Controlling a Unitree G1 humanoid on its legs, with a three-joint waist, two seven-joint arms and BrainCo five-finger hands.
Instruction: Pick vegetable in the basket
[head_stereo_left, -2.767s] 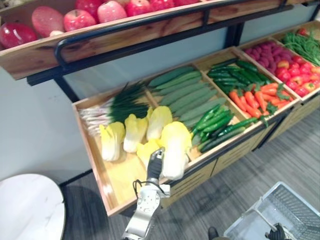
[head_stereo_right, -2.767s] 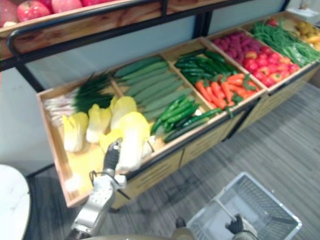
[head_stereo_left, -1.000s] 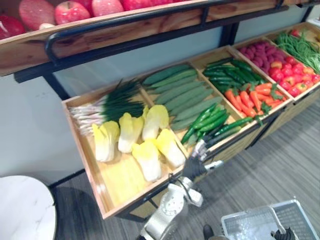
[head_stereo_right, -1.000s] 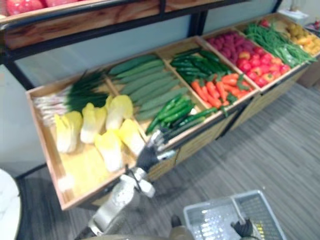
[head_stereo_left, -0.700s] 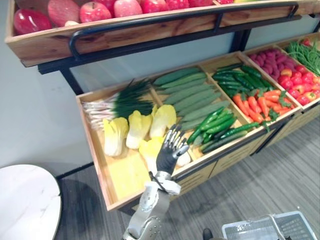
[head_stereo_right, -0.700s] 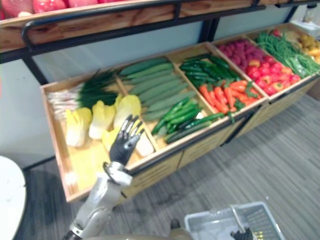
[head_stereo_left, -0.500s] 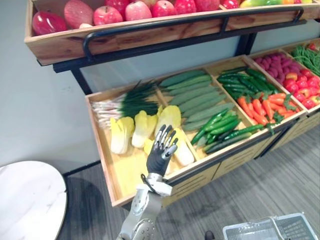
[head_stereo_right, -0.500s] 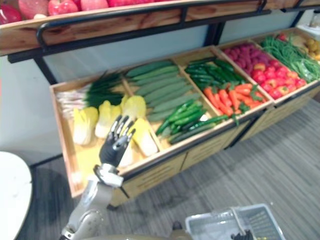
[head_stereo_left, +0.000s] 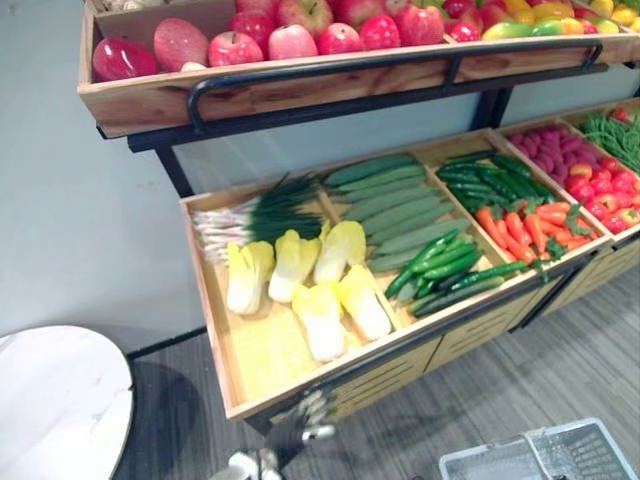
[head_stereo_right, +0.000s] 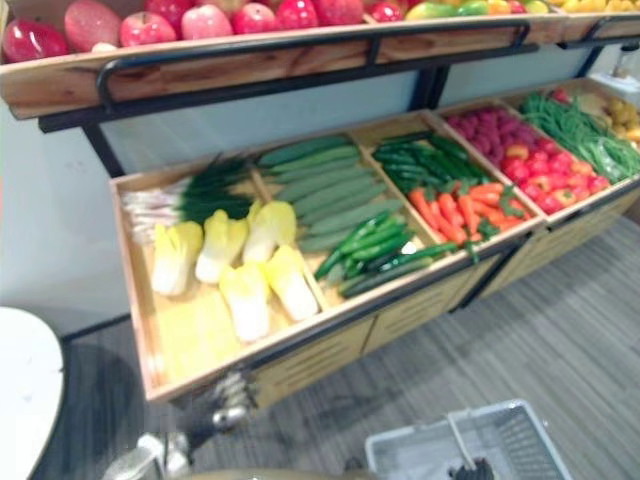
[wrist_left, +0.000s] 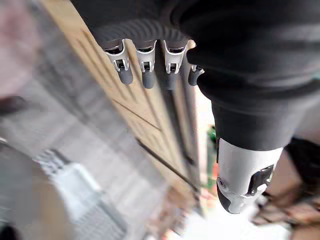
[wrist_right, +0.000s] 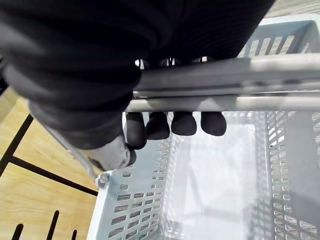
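Wooden stand's left tray (head_stereo_left: 262, 352) holds pale yellow-green cabbages (head_stereo_left: 322, 318), long axes near-to-far. Your left robot hand (wrist_left: 146, 67), fingers straight, empty, sits just near of tray, closest; right robot hand (wrist_right: 185, 122) grips handle of empty grey plastic basket (wrist_right: 142, 210).

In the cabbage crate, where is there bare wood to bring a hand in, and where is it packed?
Bare wood lies at the crate's front left, bordered by its left wall, front rim and the cabbages. Behind them scallions crowd the back; cucumbers fill the next compartment. The basket is bare inside.
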